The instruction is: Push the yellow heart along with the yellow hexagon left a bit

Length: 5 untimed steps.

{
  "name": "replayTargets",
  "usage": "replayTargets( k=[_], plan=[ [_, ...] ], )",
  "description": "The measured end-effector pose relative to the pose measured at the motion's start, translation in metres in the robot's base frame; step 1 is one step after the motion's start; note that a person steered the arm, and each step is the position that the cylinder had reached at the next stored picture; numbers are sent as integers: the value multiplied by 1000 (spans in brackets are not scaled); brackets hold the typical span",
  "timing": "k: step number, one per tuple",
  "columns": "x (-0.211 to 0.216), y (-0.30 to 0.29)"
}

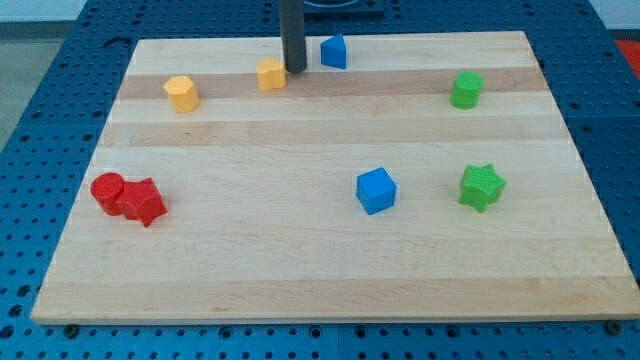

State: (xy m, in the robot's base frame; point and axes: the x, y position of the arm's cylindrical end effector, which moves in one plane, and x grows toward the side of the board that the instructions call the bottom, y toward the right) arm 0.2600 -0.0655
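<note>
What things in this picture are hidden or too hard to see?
- In the camera view, the top of the dark rod is cut off by the view's top edge.
- Whether my tip touches the yellow block beside it cannot be told; they sit very close.
- The red block behind is partly covered by the red block in front.

On the table (300,290), my tip (296,69) stands just at 3 o'clock of the yellow heart (271,74). The yellow hexagon (181,93) lies at the heart's 8 o'clock, apart from it. A blue block (334,51) sits near my tip at 2 o'clock.
</note>
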Motion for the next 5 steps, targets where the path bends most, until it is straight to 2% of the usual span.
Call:
replayTargets(
  k=[2, 3, 4, 5],
  plan=[
    [31, -67],
    [36, -78],
    [32, -40],
    [56, -19]
  ],
)
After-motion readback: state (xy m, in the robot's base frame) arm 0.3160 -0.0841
